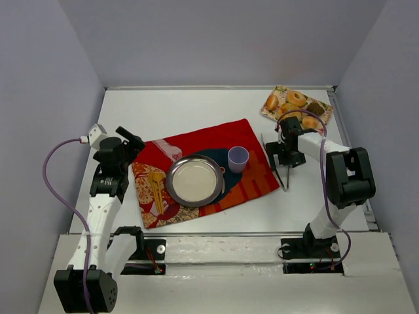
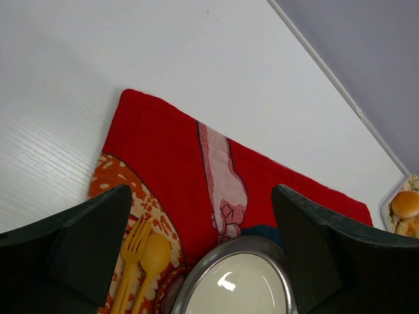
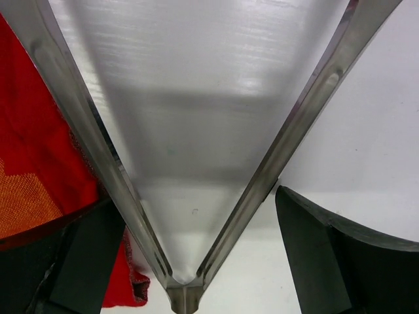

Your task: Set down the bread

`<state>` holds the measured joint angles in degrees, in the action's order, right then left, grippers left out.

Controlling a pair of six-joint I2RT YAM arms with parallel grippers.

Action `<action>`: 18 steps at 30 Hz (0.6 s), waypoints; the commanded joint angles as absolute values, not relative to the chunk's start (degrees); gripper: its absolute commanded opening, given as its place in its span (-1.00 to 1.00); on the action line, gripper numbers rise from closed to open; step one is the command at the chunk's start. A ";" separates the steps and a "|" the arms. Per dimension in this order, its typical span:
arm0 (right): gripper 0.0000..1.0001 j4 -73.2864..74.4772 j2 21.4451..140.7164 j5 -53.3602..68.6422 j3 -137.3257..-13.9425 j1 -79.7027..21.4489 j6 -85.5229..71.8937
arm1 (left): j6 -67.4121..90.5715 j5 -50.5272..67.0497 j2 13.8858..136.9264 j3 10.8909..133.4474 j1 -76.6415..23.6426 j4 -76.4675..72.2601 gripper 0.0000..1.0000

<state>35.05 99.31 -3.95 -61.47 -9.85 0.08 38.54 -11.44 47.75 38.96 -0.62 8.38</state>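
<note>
Bread: there it is, several pieces of bread (image 1: pixel 309 122) on the tray (image 1: pixel 280 89) in the far right corner of the desk (image 1: pixel 196 108), well apart from the plate (image 1: pixel 193 180).
Bread, long axis: the oblong roll (image 1: pixel 271 102) at the tray's left end lies with its length running roughly far to near. The ring-shaped piece (image 1: pixel 296 98) beside it is round, so no heading to call. The other pieces are too small to judge.
Tray heading: its long side runs on a slant, from the far edge down toward the right edge.
Tongs: the tongs (image 1: pixel 280 175) lie flat on the desk just right of the placemat (image 1: pixel 216 140), hinge toward the near edge, both arms fanning apart toward the far edge.
Right gripper: the right gripper (image 3: pixel 195 216) is low over the tongs with fingers spread, one either side of the arms near the hinge. Whether the fingers touch the metal, I cannot tell. Nothing is gripped.
Left gripper: the left gripper (image 2: pixel 200 193) has fingers wide apart, hanging over the placemat's far left corner, holding nothing.
Placemat: red, mid-desk, lying askew to the desk edges.
On the mat: plate in the middle, purple cup (image 1: pixel 238 158) just to its right, yellow fork (image 2: pixel 131 252) and spoon (image 2: pixel 154 252) side by side to its left.
Writing: the mat and tray show printed patterns. Any lettering is too small to read.
</note>
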 commanded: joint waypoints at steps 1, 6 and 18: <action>0.88 31.21 100.46 -6.50 -63.11 -10.37 0.18 | 37.53 -12.04 46.50 38.50 -0.53 6.15 0.98; 0.28 30.50 99.67 -7.38 -62.05 -10.37 -2.28 | 37.44 -12.13 46.23 38.41 -0.53 6.24 0.98; -0.30 29.62 84.48 -4.84 -64.24 -10.37 -5.00 | 37.53 -11.78 44.82 37.97 -0.53 6.15 0.98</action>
<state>32.51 92.71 -6.61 -60.93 -9.85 -3.49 38.50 -11.44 45.78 38.89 -0.62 8.38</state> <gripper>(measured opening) 0.351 0.990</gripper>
